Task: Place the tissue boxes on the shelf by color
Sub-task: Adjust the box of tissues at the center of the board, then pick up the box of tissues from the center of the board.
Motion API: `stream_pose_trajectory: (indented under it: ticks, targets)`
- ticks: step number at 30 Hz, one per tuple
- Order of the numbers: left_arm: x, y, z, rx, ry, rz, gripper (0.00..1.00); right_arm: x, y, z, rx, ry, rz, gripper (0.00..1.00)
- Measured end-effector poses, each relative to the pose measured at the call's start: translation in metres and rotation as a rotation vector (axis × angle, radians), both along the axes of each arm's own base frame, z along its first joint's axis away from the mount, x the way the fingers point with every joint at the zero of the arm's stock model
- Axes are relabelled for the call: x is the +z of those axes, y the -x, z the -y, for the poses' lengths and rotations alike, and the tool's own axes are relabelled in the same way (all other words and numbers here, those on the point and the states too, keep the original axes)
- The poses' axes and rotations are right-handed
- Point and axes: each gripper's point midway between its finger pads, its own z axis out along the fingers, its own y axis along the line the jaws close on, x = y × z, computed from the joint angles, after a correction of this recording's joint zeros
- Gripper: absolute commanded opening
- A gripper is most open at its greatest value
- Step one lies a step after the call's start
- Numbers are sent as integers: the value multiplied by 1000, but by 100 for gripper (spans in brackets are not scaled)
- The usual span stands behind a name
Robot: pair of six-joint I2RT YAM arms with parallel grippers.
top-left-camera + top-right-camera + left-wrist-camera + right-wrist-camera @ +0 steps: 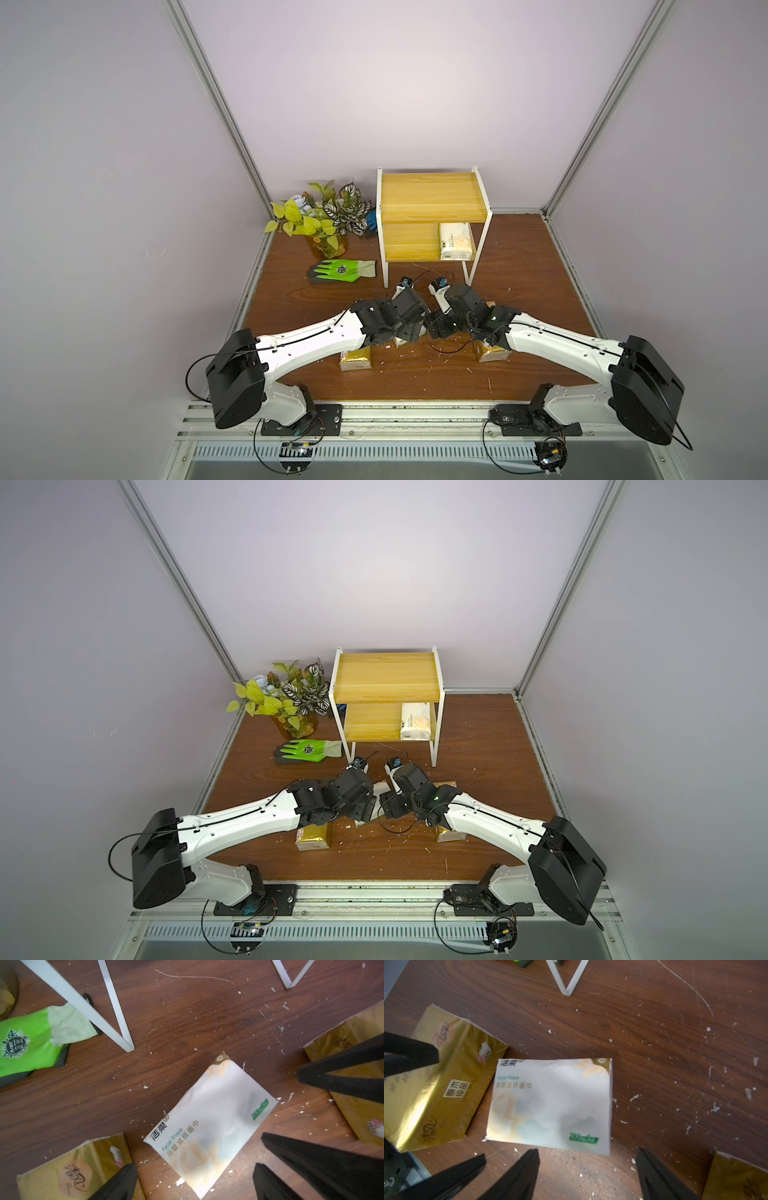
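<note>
A white tissue box (pixel 209 1124) (pixel 550 1105) lies flat on the brown table between my two grippers. My left gripper (pixel 195 1186) (pixel 415 328) is open, its fingers either side of one corner of that box, apart from it. My right gripper (pixel 588 1178) (pixel 436 328) is open just short of the box's edge. A gold tissue box (pixel 354 359) (pixel 68 1169) lies under the left arm, and a second gold one (pixel 492 351) (pixel 737 1178) under the right arm. Another white tissue box (pixel 456 241) (pixel 415 721) sits on the right of the lower board of the shelf (pixel 432 195) (pixel 386 675).
A green work glove (pixel 340 271) lies left of the shelf's front legs (pixel 124 1043). A potted plant (pixel 320 220) stands at the back left. White crumbs litter the table. Grey walls close in the back and both sides.
</note>
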Motion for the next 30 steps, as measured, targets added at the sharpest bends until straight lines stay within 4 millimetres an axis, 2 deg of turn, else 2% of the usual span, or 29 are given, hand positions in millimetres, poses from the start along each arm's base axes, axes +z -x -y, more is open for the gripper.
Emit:
stream_pose_trajectory:
  ticks: [4, 8, 15, 21, 27, 30]
  targets:
    - [-1, -6, -4, -71, -81, 21, 98, 11, 0, 10, -28, -33, 14, 80]
    - [-11, -10, -3, -165, -150, -12, 99, 17, 1, 19, -51, -52, 14, 81]
    - [-24, -2, -4, -347, -193, -139, 100, 13, 7, 27, -65, -43, -18, 81]
    - [-33, -2, 3, -456, -207, -231, 99, 3, 10, 36, -89, -23, -50, 81]
    - [-55, 0, -4, -487, -274, -307, 99, 4, 9, 41, -105, -23, -54, 82]
    - [-61, -6, -1, -484, -295, -319, 99, 5, 10, 44, -111, -28, -51, 81]
